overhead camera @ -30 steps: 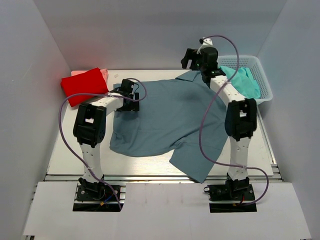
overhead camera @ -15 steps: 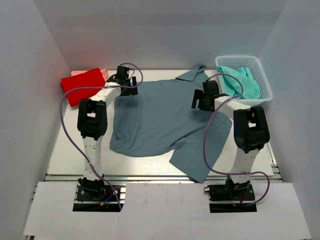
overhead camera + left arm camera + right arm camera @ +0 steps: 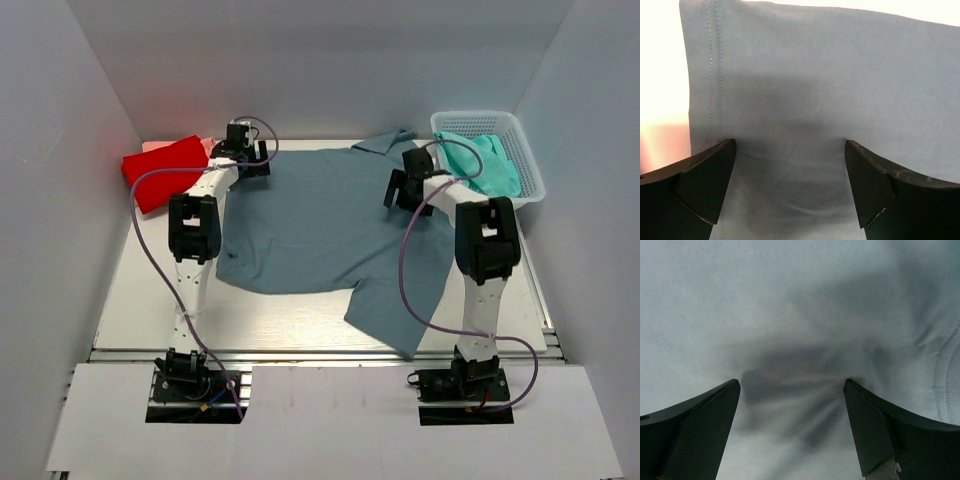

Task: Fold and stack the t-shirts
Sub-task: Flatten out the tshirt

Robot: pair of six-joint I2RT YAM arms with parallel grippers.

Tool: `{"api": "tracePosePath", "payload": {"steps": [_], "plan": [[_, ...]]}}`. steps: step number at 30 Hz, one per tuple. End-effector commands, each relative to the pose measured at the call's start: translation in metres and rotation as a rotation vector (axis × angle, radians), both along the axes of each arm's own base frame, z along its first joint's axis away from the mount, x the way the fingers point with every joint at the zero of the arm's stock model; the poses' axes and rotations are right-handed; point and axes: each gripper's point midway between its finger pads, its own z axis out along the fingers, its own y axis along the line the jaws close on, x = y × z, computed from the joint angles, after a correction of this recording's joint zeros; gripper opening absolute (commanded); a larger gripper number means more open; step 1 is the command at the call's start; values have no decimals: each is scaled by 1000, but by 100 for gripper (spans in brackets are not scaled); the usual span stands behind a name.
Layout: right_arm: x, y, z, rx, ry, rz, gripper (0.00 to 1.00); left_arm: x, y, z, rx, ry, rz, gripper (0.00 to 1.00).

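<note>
Blue-grey cloth: one shirt [image 3: 320,225] lies spread over the middle of the table [image 3: 140,300], collar toward the right edge. One sleeve runs out toward the near right edge. The body is mostly flat, with an uneven near side.

Left gripper [image 3: 250,165]: positioned over the far left corner of the shirt. In the wrist view the left gripper [image 3: 790,150] has its jaws wide apart, one finger [image 3: 705,185] beside a double-stitched hem and the other further in on the cloth. Only flat fabric lies between them. Released; nothing grasped. Whether the tips actually press on the cloth cannot be told.

Right gripper [image 3: 403,190]: positioned over the far right part of the shirt, near the collar and just beside the basket [image 3: 478,117]. In the wrist view the right gripper [image 3: 792,385] is spread equally wide. A dark shadow and faint wrinkles fan out in the cloth between the fingers [image 3: 695,430]. A curved seam shows at the right edge of that view. Released; nothing grasped.

Other shirts: a folded red shirt [image 3: 160,172] sits at the far left corner of the table, with a pink shirt [image 3: 207,146] showing just behind it and touching it. A teal shirt [image 3: 485,165] lies crumpled inside the white mesh basket at the far right corner. One part of it drapes over the left rim, toward the right arm.
</note>
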Motion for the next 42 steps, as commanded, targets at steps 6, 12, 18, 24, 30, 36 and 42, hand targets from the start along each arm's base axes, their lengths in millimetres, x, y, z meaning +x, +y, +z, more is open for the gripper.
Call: {"api": "tracePosePath", "payload": {"steps": [6, 12, 18, 24, 30, 36, 42], "plan": [[69, -1, -3, 39, -18, 33, 90, 26, -25, -16, -139, -31, -143, 100], [87, 45, 68, 88, -214, 315, 90, 31, -46, 96, -212, -231, -264, 100], [58, 69, 118, 77, -364, 415, 90, -5, -58, 181, -179, -304, -314, 100], [17, 61, 109, 139, -362, 306, 90, -95, -21, 143, -142, -102, -120, 100], [-18, 32, 96, 104, -337, 185, 90, -216, 22, 109, -151, -22, 109, 90], [-44, 16, 66, 73, -248, 116, 90, -269, 17, 65, -202, 67, 99, 76], [-63, 13, 42, 76, -161, 112, 90, -298, 29, 13, -178, 232, 203, 62]]}}
